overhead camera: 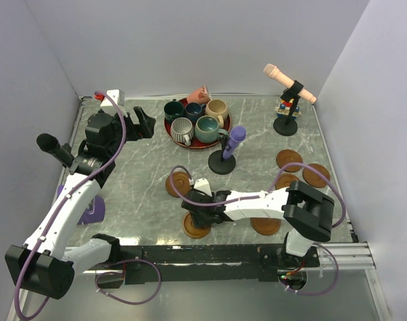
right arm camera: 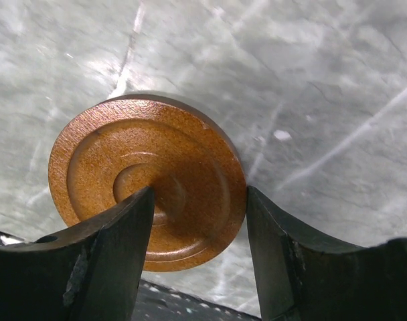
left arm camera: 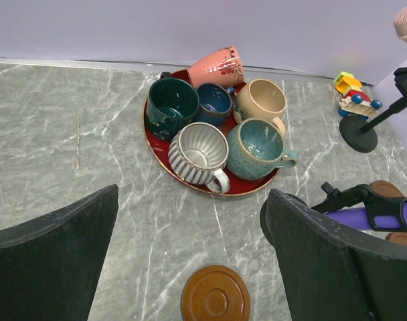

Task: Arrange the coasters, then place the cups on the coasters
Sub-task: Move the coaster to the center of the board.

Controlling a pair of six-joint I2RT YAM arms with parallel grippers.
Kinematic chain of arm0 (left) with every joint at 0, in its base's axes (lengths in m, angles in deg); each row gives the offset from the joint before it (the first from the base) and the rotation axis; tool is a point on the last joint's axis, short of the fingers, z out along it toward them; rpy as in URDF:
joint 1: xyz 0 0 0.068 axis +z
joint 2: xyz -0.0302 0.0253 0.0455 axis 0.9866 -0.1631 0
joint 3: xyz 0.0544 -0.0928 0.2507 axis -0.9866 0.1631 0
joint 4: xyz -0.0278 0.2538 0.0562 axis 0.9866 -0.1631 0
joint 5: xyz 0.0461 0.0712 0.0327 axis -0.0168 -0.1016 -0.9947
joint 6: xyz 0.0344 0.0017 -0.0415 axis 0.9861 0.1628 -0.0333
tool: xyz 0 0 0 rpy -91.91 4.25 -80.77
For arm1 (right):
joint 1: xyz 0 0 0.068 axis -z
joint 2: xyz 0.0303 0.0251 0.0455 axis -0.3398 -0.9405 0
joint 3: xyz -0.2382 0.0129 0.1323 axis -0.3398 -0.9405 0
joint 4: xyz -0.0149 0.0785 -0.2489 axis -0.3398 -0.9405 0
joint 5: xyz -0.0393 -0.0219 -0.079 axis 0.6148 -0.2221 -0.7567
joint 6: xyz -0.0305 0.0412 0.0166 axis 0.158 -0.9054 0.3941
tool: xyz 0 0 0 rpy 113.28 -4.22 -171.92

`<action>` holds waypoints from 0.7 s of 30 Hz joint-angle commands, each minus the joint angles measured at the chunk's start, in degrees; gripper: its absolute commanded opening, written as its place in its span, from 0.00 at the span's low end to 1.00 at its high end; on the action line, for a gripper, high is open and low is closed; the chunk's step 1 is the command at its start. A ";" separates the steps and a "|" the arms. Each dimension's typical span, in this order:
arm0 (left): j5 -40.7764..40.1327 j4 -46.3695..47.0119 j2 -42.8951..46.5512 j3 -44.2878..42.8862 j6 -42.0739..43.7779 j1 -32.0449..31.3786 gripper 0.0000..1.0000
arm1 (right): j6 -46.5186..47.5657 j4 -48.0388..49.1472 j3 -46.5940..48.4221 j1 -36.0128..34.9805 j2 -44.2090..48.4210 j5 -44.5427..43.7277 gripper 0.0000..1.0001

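Several cups (overhead camera: pixel 193 120) stand on a red plate (overhead camera: pixel 169 128) at the back; the pink one (left arm camera: pixel 217 67) lies tipped on the plate's far rim. My left gripper (overhead camera: pixel 142 124) hovers open to the left of the plate, and its wrist view shows one coaster (left arm camera: pixel 215 301) on the table between its fingers (left arm camera: pixel 304 247). Near the front edge, my right gripper (right arm camera: pixel 200 194) is low over another coaster (right arm camera: pixel 123 154): the left finger is over its centre and the right finger at its rim, jaws apart. More coasters lie at the front (overhead camera: pixel 266 225) and in a group at the right (overhead camera: pixel 290 158).
A purple microphone (overhead camera: pixel 235 137) on a black stand sits right of the plate. A peach microphone (overhead camera: pixel 289 83) on a stand and a small toy (overhead camera: pixel 286 105) are at the back right. A black microphone (overhead camera: pixel 53 147) and a purple object (overhead camera: pixel 93 210) are at the left. White walls surround the table.
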 commanded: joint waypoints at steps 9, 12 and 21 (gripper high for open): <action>-0.18 2.23 0.65 0.00 -0.75 -0.18 0.96 | -0.75 1.99 4.70 -1.39 -5.25 -3.16 0.59; -0.18 2.23 0.74 0.00 -0.75 -0.18 0.97 | -0.40 3.21 5.67 -1.30 -5.78 -3.43 0.59; -0.27 2.15 0.83 -0.08 -0.75 -0.18 0.97 | 2.50 2.78 11.38 -1.30 -9.82 -7.47 0.57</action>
